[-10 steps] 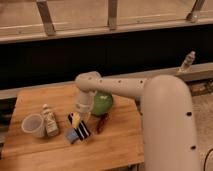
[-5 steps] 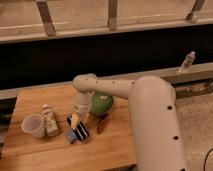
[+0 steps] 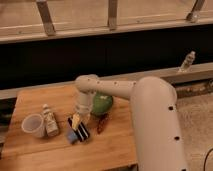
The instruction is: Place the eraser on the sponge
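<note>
Camera view, single view on record.

1. My claw hangs low over the wooden bench, at the end of my white arm, which reaches in from the right and bends downward at the wrist.
2. Claw state: it is partly spread, not pressed together, but I cannot tell whether it is pinching anything.
3. The eraser, a black block with pale stripes, lies directly below the claw and just to its near side. I cannot confirm contact between the claw tip and the eraser.
4. The sponge is light blue and shows as a strip at the eraser's near-left edge. The eraser appears to rest on top of it.
5. A green bowl stands just right of the claw and a little beyond it, partly behind my wrist.
6. A reddish-brown elongated object lies on the bench to the claw's right, near the eraser but apart from it.
7. A small bottle stands upright to the claw's left, with a pale cup just beside it, further left.
8. A second bottle stands on the ledge far to the right, well apart from the claw.
</note>
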Robot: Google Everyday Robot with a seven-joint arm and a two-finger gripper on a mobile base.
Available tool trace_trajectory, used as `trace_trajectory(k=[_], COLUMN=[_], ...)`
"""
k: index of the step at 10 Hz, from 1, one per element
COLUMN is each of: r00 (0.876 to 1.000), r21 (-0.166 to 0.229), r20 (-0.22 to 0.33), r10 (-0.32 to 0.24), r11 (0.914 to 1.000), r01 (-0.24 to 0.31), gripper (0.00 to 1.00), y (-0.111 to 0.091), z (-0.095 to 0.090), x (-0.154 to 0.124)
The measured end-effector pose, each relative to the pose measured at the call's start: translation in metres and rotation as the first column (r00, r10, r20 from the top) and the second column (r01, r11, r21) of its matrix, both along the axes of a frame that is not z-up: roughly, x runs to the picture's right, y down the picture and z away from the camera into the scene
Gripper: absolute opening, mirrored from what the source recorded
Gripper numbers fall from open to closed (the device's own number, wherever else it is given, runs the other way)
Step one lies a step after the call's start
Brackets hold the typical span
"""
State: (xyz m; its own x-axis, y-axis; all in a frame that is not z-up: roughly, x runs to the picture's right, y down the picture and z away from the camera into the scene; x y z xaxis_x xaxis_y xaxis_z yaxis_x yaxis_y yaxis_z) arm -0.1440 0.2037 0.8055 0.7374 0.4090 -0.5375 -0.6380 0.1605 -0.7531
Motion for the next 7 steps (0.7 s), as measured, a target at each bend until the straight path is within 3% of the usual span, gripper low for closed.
trace_trajectory(k=[2, 7], r00=[1.0, 1.0], r21=[0.022, 0.067], r20=[-0.008, -0.007], r10=[-0.003, -0.004], r11=[0.9997, 0.9978], r01=[0.003, 0.004], gripper=[0.72, 0.72], y=[-0.006, -0.018], z=[-0.007, -0.02], x=[0.0, -0.002])
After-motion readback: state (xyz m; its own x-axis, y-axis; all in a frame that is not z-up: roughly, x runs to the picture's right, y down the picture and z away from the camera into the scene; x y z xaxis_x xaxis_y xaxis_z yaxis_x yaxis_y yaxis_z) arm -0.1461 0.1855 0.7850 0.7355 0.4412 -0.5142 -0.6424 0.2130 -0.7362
